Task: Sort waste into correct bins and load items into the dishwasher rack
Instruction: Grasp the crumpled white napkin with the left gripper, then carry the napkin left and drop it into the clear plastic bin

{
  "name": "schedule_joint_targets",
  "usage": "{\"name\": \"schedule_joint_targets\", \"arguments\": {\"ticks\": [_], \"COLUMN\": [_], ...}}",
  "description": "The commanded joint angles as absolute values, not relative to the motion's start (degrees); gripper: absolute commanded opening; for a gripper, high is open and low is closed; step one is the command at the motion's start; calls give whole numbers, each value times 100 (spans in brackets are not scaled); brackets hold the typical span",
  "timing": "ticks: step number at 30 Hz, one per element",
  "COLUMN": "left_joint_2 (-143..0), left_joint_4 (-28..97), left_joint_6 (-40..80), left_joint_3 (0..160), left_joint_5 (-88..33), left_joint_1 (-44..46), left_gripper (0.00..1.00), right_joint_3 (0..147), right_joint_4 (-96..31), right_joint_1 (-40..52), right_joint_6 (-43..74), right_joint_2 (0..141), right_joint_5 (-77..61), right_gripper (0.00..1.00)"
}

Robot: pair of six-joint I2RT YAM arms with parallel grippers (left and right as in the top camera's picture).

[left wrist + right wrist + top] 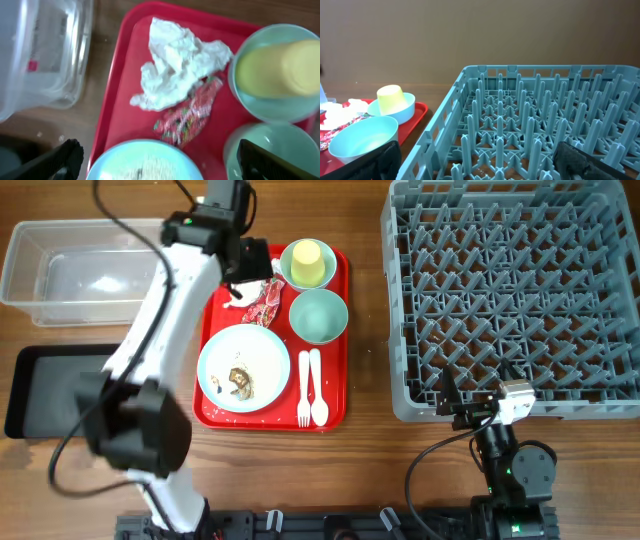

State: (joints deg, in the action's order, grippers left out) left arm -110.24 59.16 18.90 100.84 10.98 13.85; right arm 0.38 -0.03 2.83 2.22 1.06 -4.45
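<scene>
Left gripper (159,150), wide open and empty, hovers above the napkin (175,65), which touches the wrapper (190,112) on the red tray (125,60); waste sorting is apparently in hand, and the next move calls for lowering to pinch the napkin alone.

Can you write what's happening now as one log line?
left gripper: open, over napkin on red tray | right gripper: open, by rack

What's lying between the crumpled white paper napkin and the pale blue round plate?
The small red-and-white wrapper, on the flat red tray; left wrist view shows it.
</scene>
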Motion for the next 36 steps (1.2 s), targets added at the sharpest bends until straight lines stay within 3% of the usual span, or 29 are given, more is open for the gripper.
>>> {"name": "schedule_joint_targets", "arguments": {"ticks": [1,3,4,5,12,25,32,36], "left_joint_2": [-11432,-11686,-11791,-11867,-12394,-12807,-12860,-12575], "left_joint_4": [5371,5159,5135,5133,5096,4906,4877,4901], "left_joint_6": [1848,1846,1846,1852,2362,2274,2279,2279], "left_joint_3": [10151,10151,10147,10147,10147,10114,10127,10127], "left_joint_5": [1225,1229,1229,1227,805,-104,-104,-106], "left_joint_1": [1365,1361,1354,1343,862,854,829,819], "left_gripper": [100,99,82,73,66,63,35,4], "right_joint_3": [30,30,30,30,30,30,30,32], "right_joint_4": [12,12,12,14,14,14,14,12], "right_joint_1": [255,255,255,255,255,255,255,255], "right_joint_6": [152,152,152,152,152,152,150,150], "right_joint_2": [80,80,80,80,80,80,80,80], "right_joint_5": [-397,-397,-397,-397,-397,-397,-397,-397], "right_gripper": [100,100,100,100,100,100,100,100]}}
